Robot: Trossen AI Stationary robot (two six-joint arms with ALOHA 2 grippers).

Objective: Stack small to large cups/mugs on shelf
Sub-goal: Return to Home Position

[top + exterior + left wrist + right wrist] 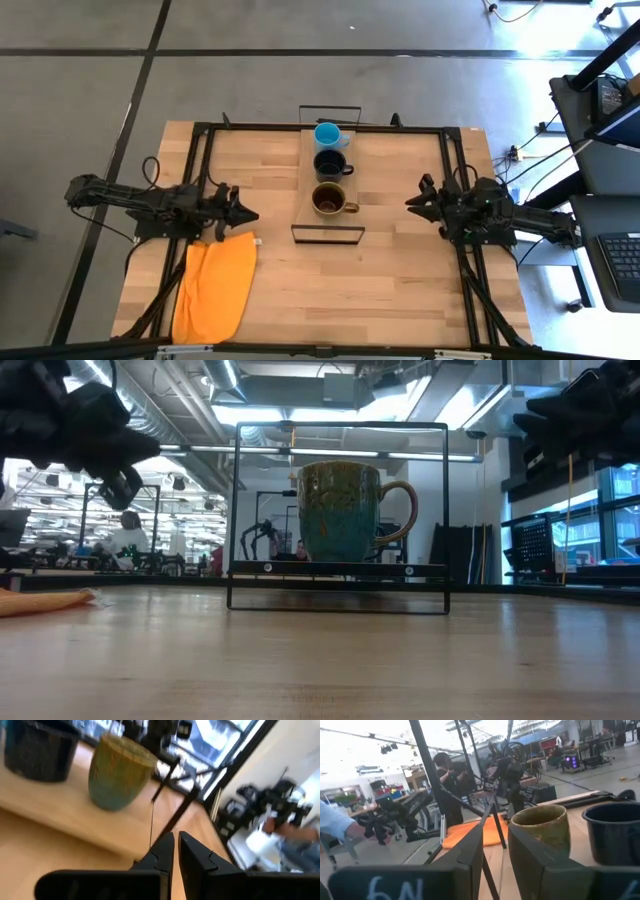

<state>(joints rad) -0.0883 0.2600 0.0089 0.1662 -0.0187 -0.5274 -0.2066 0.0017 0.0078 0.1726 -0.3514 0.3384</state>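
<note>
Three handled cups stand upright in a row on the long shelf plank (331, 221): the light-blue cup (327, 135) at the far end, the black cup (330, 165) in the middle, and the olive-yellow cup (328, 199) (340, 510) nearest. My left gripper (250, 213) (176, 844) hovers left of the shelf with its fingers together, pointing toward the olive cup (120, 777). My right gripper (410, 203) (495, 840) hovers right of the shelf with its fingers apart, facing the olive cup (542, 827) and the black cup (615, 837). Neither gripper touches anything.
An orange cloth (215, 285) (45, 600) lies on the tabletop near its front left, below the left gripper. Thin black wire frames (340, 430) stand at the shelf's ends. A black rail frame (455, 180) runs around the table. People show in the room behind.
</note>
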